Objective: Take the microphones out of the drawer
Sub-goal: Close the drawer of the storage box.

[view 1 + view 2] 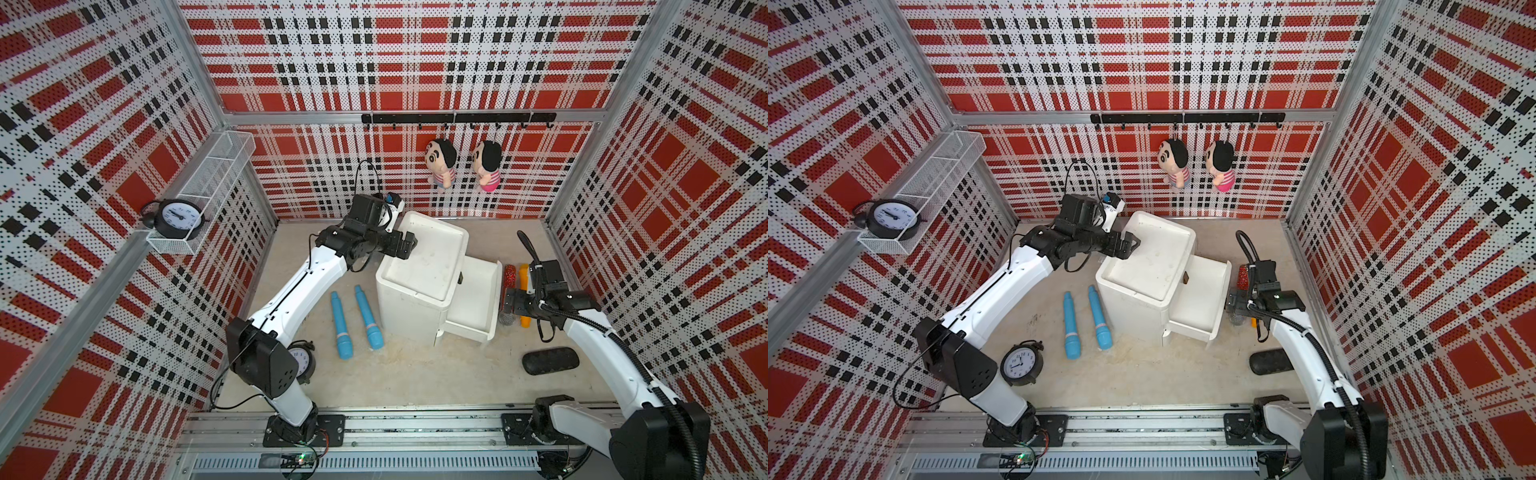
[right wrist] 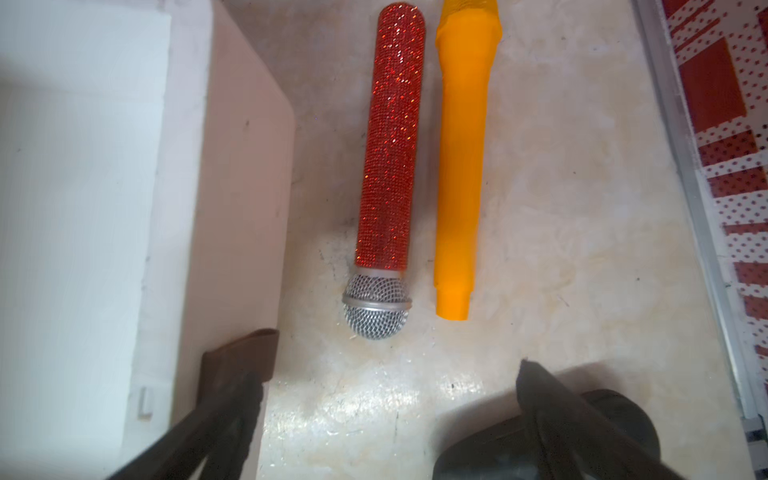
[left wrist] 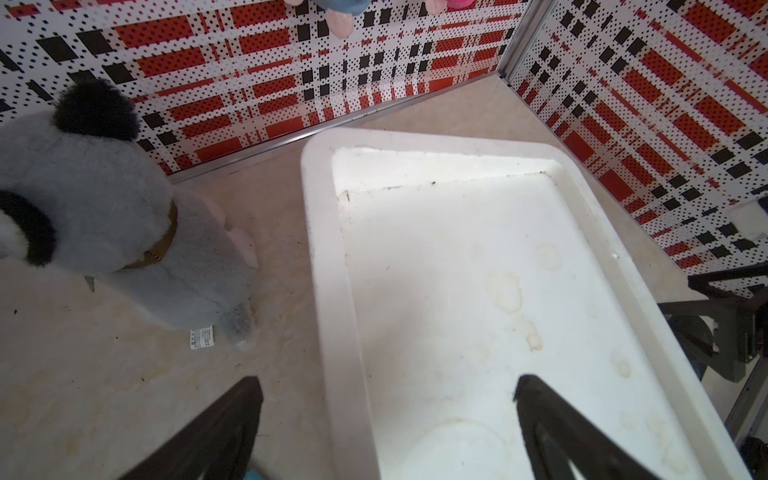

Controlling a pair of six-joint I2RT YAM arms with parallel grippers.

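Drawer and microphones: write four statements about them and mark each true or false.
1. The drawer is pulled open. True.
2. The red microphone lies inside the drawer. False: it lies on the table beside the drawer, next to the orange handle.
3. The right gripper is shut on the red microphone. False: its jaws are open and hold nothing.
4. Two blue microphones lie on the table. True.

Cabinet point(image 1: 419, 266) mid-table point(image 1: 415, 374); drawer point(image 1: 473, 303) pulled out at its 4 o'clock. Microphone point(image 1: 508, 275) on table just beside drawer, 3 o'clock; tube point(image 1: 524, 276) alongside. Cylinder pair point(image 1: 368, 316) at cabinet's 8 o'clock; case point(image 1: 549, 360) at 5.
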